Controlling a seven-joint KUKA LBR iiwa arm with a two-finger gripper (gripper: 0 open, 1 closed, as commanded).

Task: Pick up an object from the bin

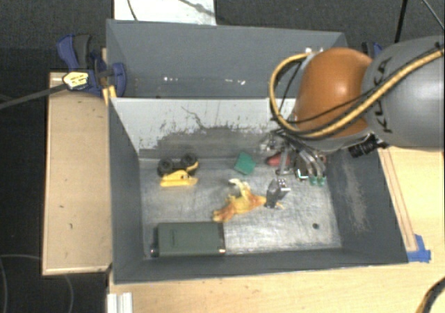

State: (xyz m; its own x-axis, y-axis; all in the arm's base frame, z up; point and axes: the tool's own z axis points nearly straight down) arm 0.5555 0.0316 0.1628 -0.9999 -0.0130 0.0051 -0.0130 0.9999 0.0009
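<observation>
Bin [125, 186], left to right:
- Yellow toy vehicle [176, 178] with black wheels, left side, toward the far wall.
- Dark flat box [188, 238] lying along the near wall, left of centre.
- Orange-yellow toy figure [240, 206] lying flat around centre.
- Small green block [245, 163] just beyond it on the far side.
- Something red [274, 161] right of the block, partly under the wrist; can't ID it.
- Gripper [277, 195] down low in the bin, tip just beside the figure's right end, possibly touching it. Apart or together: can't tell from this angle.
- Orange wrist cover [334, 89] with cables hangs over the bin's right part.
</observation>
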